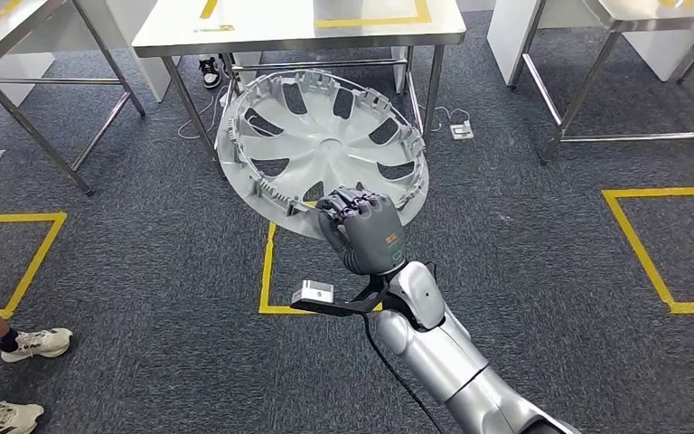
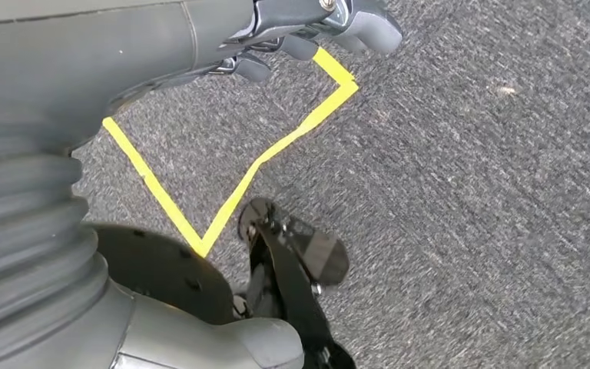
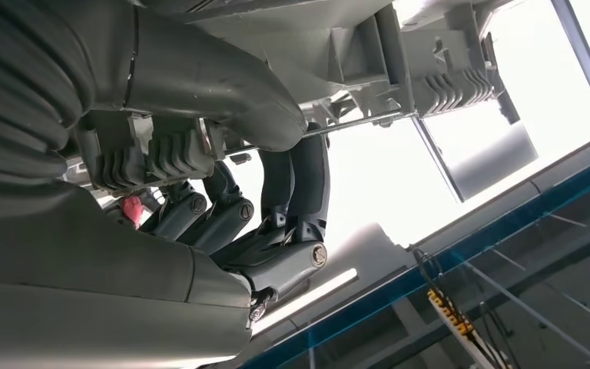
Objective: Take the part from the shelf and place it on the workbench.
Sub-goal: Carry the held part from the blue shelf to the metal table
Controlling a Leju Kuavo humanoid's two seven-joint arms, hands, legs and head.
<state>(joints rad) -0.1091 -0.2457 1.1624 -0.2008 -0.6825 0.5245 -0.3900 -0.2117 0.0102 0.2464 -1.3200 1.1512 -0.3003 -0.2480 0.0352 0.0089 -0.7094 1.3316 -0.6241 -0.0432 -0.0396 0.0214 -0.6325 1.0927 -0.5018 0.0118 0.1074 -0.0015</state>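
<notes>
Silver-grey plastic, the part (image 1: 321, 149) is a wheel cover, held tilted in the air above the carpet (image 1: 524, 262), its ribbed inner face toward the camera. The right hand (image 1: 361, 231) grips its near rim, fingers (image 3: 292, 181) curled over the edge, with the thumb (image 3: 200, 77) on the other face in the right wrist view. The left hand (image 2: 307, 31) hangs over the carpet by a yellow tape corner (image 2: 338, 81); its fingers are open with nothing between them.

A steel workbench (image 1: 298, 27) stands just beyond the part, its near edge behind the cover's top rim. My judgement: the carry is well along and the placing remains. To do it well, the hand should keep its hold on the rim, lift the cover clear of the bench's near edge, level it, and set it down flat inside the yellow tape outline (image 1: 379, 18) on the top before letting go. Held by one edge, so wide and light a disc may swing or clip the bench edge.

A small mark shows on the back of the right hand, too small to read. No other writing is legible.
</notes>
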